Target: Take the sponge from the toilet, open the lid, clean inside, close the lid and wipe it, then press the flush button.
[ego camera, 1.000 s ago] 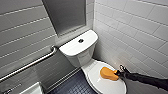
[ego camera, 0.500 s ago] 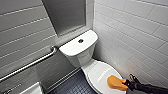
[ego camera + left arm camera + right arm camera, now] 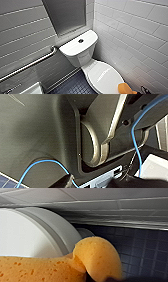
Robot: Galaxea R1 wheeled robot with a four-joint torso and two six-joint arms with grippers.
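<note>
The white toilet stands against the tiled wall with its oval lid down. The small dark flush button sits in the middle of the tank top. The orange sponge hangs at the lid's front right edge, at the bottom of the head view. My right gripper is shut on it, and little of the gripper shows. In the right wrist view the sponge bulges where it is pinched, beside the lid and above dark floor tiles. The left wrist view looks at the robot's own dark body.
A steel grab bar runs along the left wall. White tiles close in to the right of the toilet. Dark blue floor tiles lie to the left of the bowl, with a white object at the bottom left.
The sponge and my right arm have slid from the middle of the lid toward its front right edge, down to the picture's bottom. The toilet has stayed in place.
</note>
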